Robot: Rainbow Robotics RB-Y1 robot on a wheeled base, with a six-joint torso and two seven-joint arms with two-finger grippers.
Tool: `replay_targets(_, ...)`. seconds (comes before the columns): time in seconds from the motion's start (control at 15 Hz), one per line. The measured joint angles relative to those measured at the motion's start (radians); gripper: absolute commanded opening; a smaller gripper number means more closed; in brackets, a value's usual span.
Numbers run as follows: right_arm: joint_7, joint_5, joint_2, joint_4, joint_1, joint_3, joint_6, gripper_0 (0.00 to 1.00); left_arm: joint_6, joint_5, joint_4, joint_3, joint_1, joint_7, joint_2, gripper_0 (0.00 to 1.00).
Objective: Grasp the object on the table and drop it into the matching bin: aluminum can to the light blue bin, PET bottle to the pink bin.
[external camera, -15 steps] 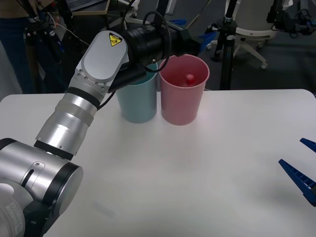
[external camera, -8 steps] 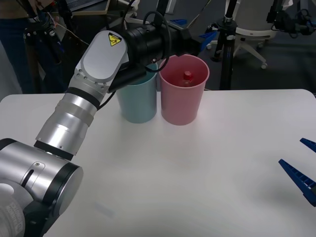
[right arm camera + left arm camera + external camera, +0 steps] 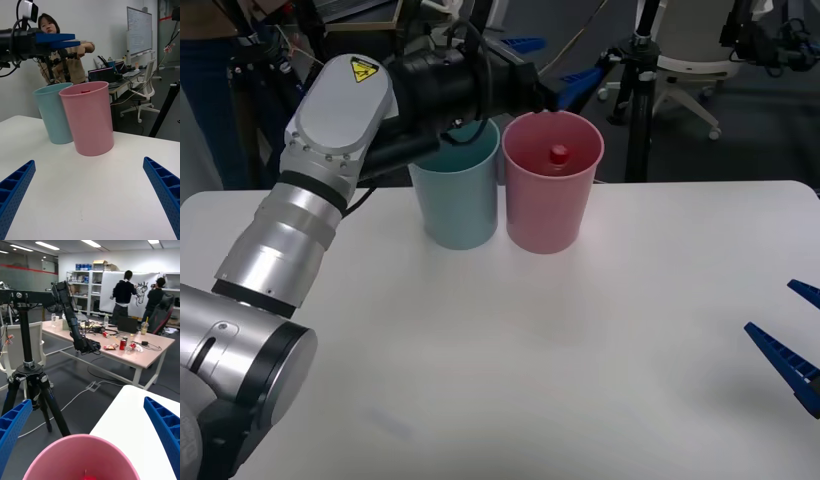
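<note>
The PET bottle (image 3: 559,155), a small clear plastic bottle, stands inside the tall tapered pink plastic bin (image 3: 551,200); only its red screw cap is visible below the round rim, near the middle of the bin's opening. From the right wrist camera the cap (image 3: 85,90) just peeks over the rim.

The pink bin sits at the 12 o'clock end of the large white table (image 3: 580,340), touching or nearly touching the tall tapered light blue plastic bin (image 3: 456,195) at its 9 o'clock side.

Left gripper (image 3: 565,75): reaches in from 9 o'clock above the two bins, blue ribbed fingers spread wide, nothing held. Its wrist camera looks over the pink rim (image 3: 80,455), with the fingers (image 3: 165,427) apart at both corners.

Right gripper (image 3: 792,345): raised over the table edge at 4 o'clock, well apart from the bins, fingers (image 3: 165,191) spread wide, nothing held.
</note>
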Motion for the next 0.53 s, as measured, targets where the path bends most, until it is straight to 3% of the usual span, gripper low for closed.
replay_targets(0.4, 0.0, 0.0, 0.0, 0.0, 0.0, 0.0, 0.0, 1.0, -0.136, 0.189, 0.0, -0.004, 0.029, -0.142, 0.146, 1.0)
replay_targets(0.53, 0.0, 0.0, 0.0, 0.0, 0.0, 0.0, 0.0, 1.0, -0.16, 0.306, 0.0, -0.042, 0.046, -0.202, 0.221, 1.0)
